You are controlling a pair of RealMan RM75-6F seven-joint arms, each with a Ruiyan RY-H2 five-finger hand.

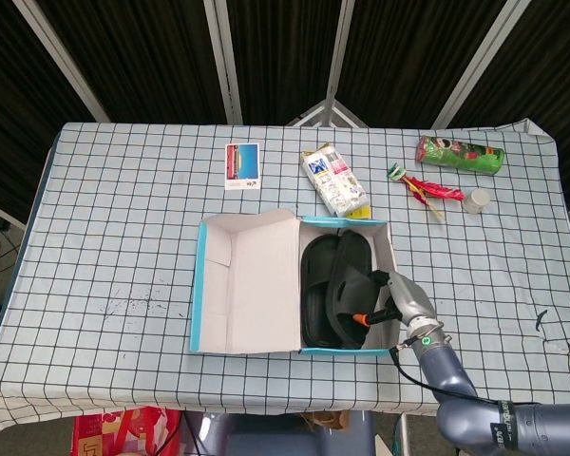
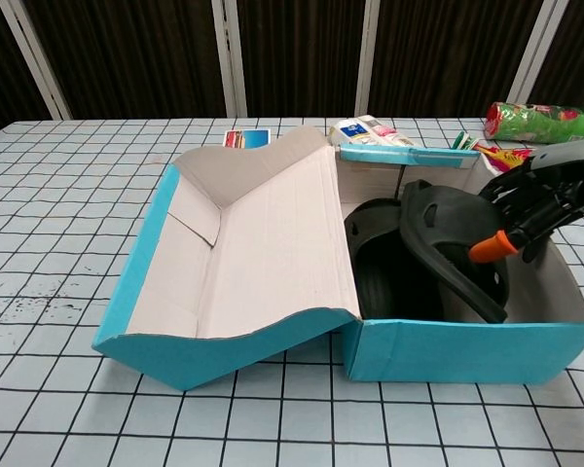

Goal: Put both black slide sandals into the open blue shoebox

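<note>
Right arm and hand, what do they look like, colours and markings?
The right arm is a smooth grey-blue tube with a dark band carrying white lettering and a small green light at the wrist. A thin black cable runs beside it. The right hand has a silver-grey shell, black fingers and one orange fingertip.

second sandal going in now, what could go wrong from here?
1. The right hand holds the second sandal tilted on edge against the first sandal; released like this, it may stay propped instead of lying flat.
2. The hand is inside the blue shoebox, close to its right wall; pulling out could snag and drag it.
</note>
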